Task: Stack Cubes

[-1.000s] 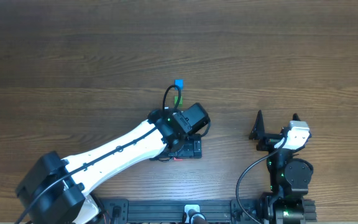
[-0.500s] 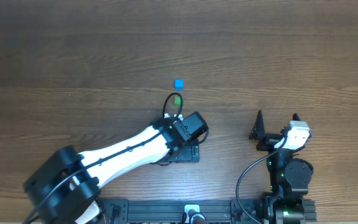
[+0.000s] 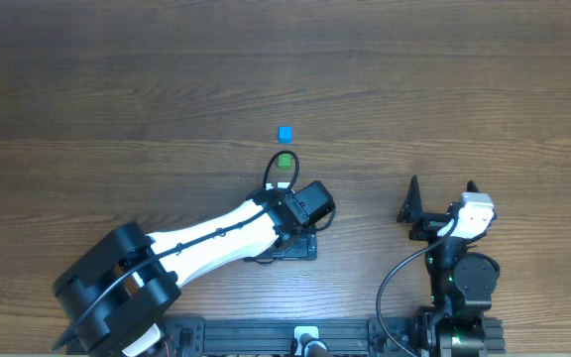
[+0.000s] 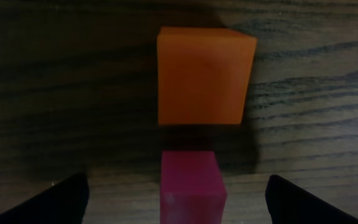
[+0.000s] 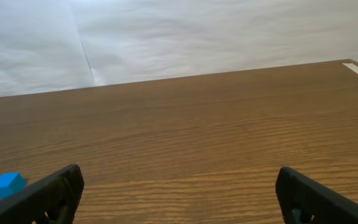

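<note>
In the left wrist view a magenta cube (image 4: 191,186) lies on the wood between the fingers of my open left gripper (image 4: 185,208). An orange cube (image 4: 204,74) sits just beyond it, with a narrow dark gap between the two. From above, the left gripper (image 3: 295,243) is low over the table at bottom centre and covers both cubes. A green cube (image 3: 285,161) and a blue cube (image 3: 285,134) stand apart in a line farther up the table. My right gripper (image 3: 440,198) rests open at the right, holding nothing; its own view shows the blue cube (image 5: 8,183) at the lower left.
The wooden table (image 3: 117,89) stretches bare to the left, the far side and the right. A black cable (image 3: 274,169) loops from the left wrist close to the green cube. A white wall (image 5: 179,37) stands behind the table's far edge.
My left arm has moved lower. The right arm has not moved.
</note>
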Robot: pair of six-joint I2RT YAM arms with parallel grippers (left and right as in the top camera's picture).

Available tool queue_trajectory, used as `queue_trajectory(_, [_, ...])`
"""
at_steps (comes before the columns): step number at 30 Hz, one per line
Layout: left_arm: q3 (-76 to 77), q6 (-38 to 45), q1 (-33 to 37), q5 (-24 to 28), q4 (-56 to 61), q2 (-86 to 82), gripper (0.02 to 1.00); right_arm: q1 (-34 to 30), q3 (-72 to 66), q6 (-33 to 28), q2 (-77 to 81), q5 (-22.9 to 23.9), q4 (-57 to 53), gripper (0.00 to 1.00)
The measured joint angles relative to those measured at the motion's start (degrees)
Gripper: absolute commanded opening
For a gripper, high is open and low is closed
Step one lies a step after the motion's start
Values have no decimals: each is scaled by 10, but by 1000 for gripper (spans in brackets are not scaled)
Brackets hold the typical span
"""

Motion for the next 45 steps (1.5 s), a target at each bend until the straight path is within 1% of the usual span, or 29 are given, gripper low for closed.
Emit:
queue_trajectory(7, [0,13,0,-8,-4,1,836,0,0,0,0,0,0,991])
queue_trajectory(8, [0,15,0,-8,-4,1,820,0,0,0,0,0,0,993])
queue_trajectory(10, [0,20,0,-10,-4,1,755,0,0,0,0,0,0,993])
queue_trajectory(12, [0,24,0,-12,-4,1,709,0,0,0,0,0,0,993])
queue_trajectory(27, [0,28,-5,-15,-4,1,656,0,0,0,0,0,0,991])
queue_trajectory(33, [0,29,-8,-18,-4,1,564,0,0,0,0,0,0,991])
queue_trajectory(41, [0,29,-12,-21,-3,1,560,0,0,0,0,0,0,993])
queue_trajectory(43, [0,29,-14,-21,-2,1,551,0,0,0,0,0,0,991])
queue_trajectory(45, [0,29,-14,-23,-1,1,518,0,0,0,0,0,0,991])
